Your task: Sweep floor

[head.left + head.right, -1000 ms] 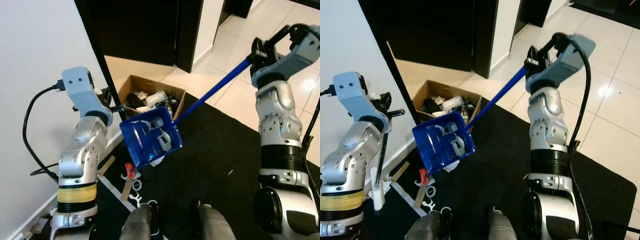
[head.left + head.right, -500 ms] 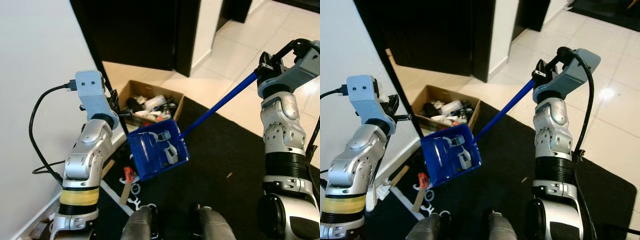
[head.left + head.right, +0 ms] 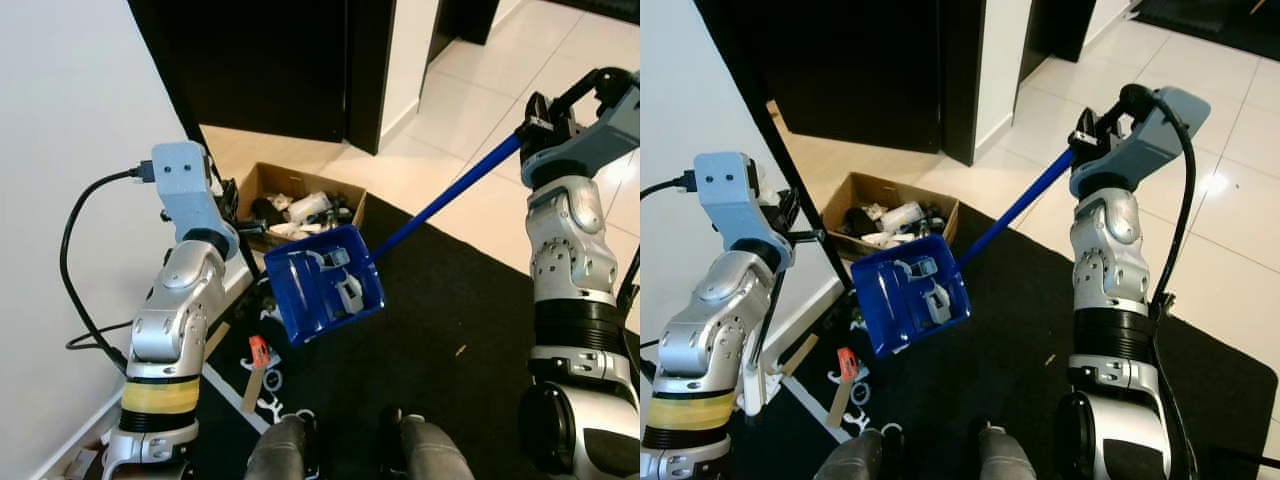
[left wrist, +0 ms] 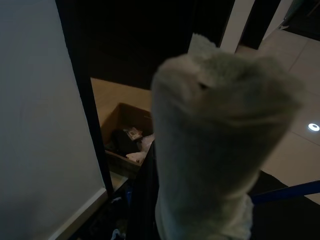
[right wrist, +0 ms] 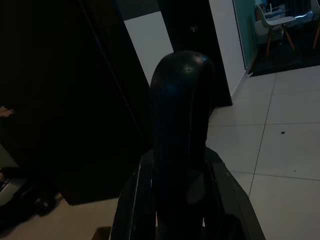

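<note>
Staying at about the same height, the blue dustpan (image 3: 323, 296) has moved a little to the right, away from the cardboard box (image 3: 300, 205), carrying a few pale scraps of litter in its scoop. It hangs in the air, tilted, at the far low end of its long blue handle (image 3: 445, 200), well down and across from the right claw (image 3: 1087, 130), which is clamped on the handle's upper end. Judging by the scraps in it, the sweepings have been gathered and the pan is to be emptied into the box; the tipping is not yet done.

The left claw (image 3: 228, 196) sits just beside the box's near corner, at the top of an upright black broom pole (image 3: 770, 300); whether its fingers are closed around the pole cannot be told. The left wrist view has a pale, blurred, cloth-like shape (image 4: 220, 140) close to the lens.

Below the pan lies a black mat (image 3: 420, 330) with white lettering, and on it, below the left claw, a small orange-red item (image 3: 258, 350) and a strip of cardboard. Beyond the mat are glossy cream floor tiles (image 3: 1230, 200), a white wall at the robot's left, and a dark doorway behind the box, which is already full of rubbish.
</note>
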Tool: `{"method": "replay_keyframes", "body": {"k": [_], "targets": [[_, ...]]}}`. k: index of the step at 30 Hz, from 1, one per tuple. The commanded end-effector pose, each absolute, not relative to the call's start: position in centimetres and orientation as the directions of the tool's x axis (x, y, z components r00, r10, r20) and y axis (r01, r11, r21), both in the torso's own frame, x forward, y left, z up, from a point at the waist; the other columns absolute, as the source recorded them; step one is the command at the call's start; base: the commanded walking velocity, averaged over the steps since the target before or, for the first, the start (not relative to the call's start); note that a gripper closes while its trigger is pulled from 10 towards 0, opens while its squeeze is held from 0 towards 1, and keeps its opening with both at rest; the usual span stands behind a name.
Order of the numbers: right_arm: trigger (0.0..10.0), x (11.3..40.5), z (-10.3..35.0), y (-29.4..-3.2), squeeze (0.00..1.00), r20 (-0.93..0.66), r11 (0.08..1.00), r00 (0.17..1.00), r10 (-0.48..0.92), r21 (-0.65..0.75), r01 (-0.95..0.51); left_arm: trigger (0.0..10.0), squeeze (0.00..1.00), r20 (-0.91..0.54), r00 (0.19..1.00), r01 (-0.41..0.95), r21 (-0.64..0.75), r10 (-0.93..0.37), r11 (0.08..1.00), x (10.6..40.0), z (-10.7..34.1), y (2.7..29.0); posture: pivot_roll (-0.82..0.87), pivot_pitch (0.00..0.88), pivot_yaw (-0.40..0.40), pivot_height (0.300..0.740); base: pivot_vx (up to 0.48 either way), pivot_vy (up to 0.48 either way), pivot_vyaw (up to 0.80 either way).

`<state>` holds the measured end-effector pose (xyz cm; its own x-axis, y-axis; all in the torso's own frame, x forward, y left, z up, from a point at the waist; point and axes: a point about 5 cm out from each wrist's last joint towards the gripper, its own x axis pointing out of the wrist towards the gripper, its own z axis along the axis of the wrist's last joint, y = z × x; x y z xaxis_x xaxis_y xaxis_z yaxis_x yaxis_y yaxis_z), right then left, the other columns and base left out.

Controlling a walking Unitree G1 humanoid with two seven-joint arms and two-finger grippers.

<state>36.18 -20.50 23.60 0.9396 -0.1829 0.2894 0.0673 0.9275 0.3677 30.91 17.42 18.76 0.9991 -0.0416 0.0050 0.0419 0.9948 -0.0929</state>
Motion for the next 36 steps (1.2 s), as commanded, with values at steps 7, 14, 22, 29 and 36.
{"method": "replay_keyframes", "body": {"k": [7, 14, 22, 29, 36], "targets": [[10.0, 36.10, 24.58, -20.63, 0.00, 0.336, 0.921, 0.922, -0.191, 0.387, 0.049, 10.0, 0.00, 0.050, 0.998, 0.052, -0.057, -0.049, 0.997, 30.70, 19.20, 17.32, 0.03, 0.088, 0.021, 0.740, 0.460, 0.000, 0.00], [10.0, 36.19, 24.55, -20.58, 0.00, 0.334, 0.922, 0.924, -0.185, 0.385, 0.045, 10.0, 0.00, 0.053, 0.997, 0.060, -0.056, -0.057, 0.997, 30.66, 19.19, 17.21, 0.03, 0.088, 0.019, 0.740, 0.480, 0.000, 0.00], [10.0, 36.23, 24.56, -20.61, 0.00, 0.333, 0.922, 0.925, -0.184, 0.384, 0.045, 10.0, 0.00, 0.054, 0.997, 0.062, -0.054, -0.060, 0.997, 30.63, 19.18, 17.15, 0.03, 0.091, 0.019, 0.740, 0.480, 0.000, 0.00], [10.0, 36.25, 24.54, -20.63, 0.00, 0.332, 0.922, 0.925, -0.184, 0.384, 0.046, 10.0, 0.00, 0.053, 0.997, 0.065, -0.054, -0.062, 0.996, 30.63, 19.18, 17.12, 0.03, 0.094, 0.020, 0.740, 0.480, 0.000, 0.00], [10.0, 36.28, 24.52, -20.63, 0.00, 0.332, 0.922, 0.925, -0.184, 0.385, 0.046, 10.0, 0.00, 0.054, 0.997, 0.064, -0.054, -0.062, 0.996, 30.64, 19.15, 17.12, 0.03, 0.096, 0.019, 0.740, 0.480, 0.000, 0.00]]}}
